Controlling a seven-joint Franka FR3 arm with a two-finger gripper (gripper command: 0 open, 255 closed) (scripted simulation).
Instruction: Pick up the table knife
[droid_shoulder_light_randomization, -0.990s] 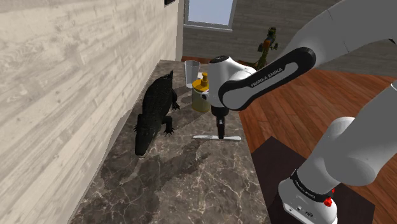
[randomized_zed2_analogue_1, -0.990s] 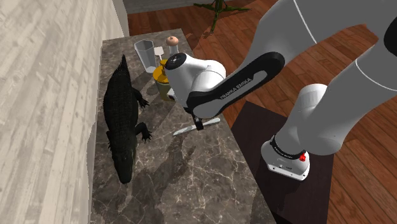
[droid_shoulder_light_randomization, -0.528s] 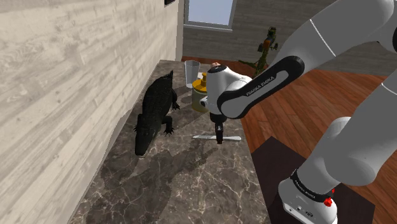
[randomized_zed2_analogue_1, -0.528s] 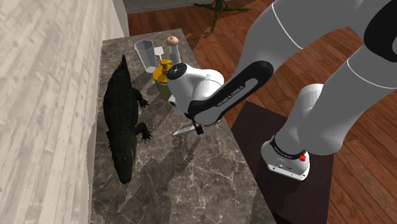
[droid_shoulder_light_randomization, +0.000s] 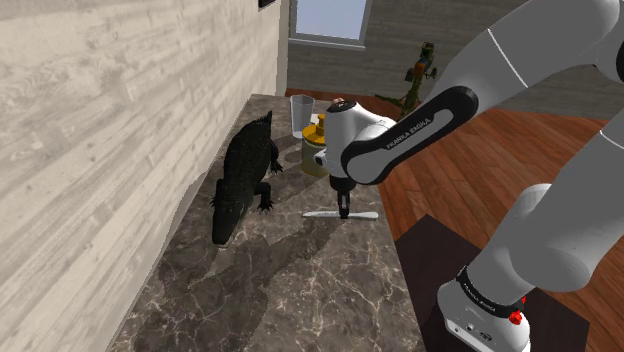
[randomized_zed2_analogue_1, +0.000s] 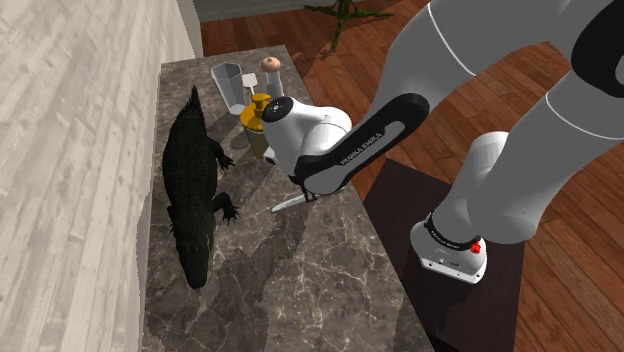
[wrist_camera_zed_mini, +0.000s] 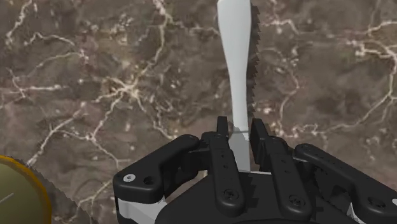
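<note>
We see the end effector (wrist_camera_zed_mini: 240, 129) clenched on the pale table knife (wrist_camera_zed_mini: 236, 51), which lies flat on the dark veined table (droid_shoulder_light_randomization: 300, 290), to the shoulder view's right of a black crocodile (droid_shoulder_light_randomization: 240, 180).

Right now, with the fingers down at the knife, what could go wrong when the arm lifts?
1. The fingers clasp the knife at a narrow part, with the long blade sticking out; it could swivel or slip during the lift.
2. The knife lies close to the counter edge, so a slip could send it to the floor.
3. The yellow bottle stands close by; a wide swing might knock it.
</note>
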